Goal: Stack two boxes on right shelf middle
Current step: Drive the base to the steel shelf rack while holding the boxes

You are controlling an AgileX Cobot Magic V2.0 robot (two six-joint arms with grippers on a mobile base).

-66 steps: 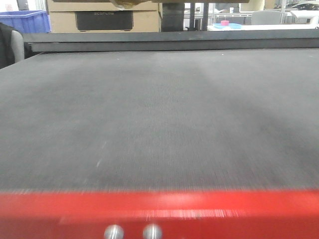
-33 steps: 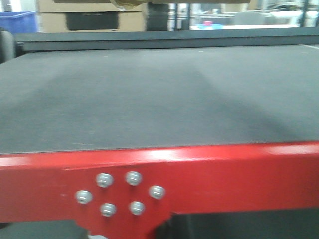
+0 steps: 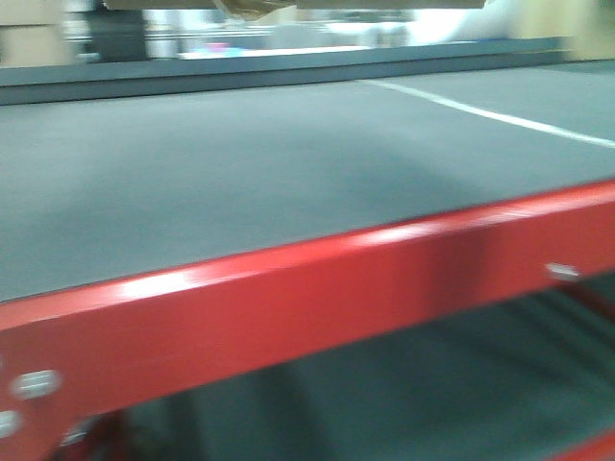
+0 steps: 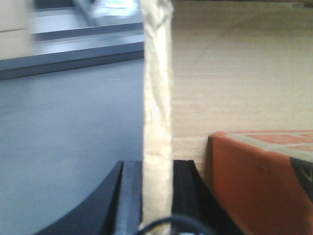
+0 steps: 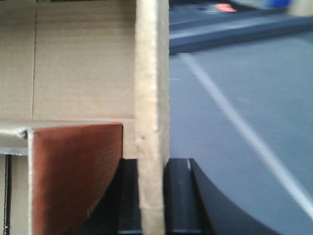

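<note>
A brown cardboard box hangs between my two grippers. In the left wrist view my left gripper point(image 4: 157, 169) is shut on the box's pale wall edge point(image 4: 157, 88). The inner cardboard face point(image 4: 234, 68) lies to its right. In the right wrist view my right gripper point(image 5: 152, 164) is shut on the opposite wall edge point(image 5: 152, 73). A red-brown boxy thing point(image 5: 73, 171) sits inside the box and shows orange point(image 4: 259, 181) in the left wrist view. Only a strip of the box's underside point(image 3: 365, 3) shows at the top of the front view. The shelf is out of view.
A dark grey surface point(image 3: 240, 173) with a red front rail point(image 3: 288, 307) fills the front view, slanting up to the right. A white line point(image 3: 480, 110) crosses its far right. A lower dark level point(image 3: 384, 384) shows under the rail. The background is blurred.
The front view has swung: the red rail rose in the frame and now slants, a white line has come in at right, and the cartons behind have slid off to the left.
</note>
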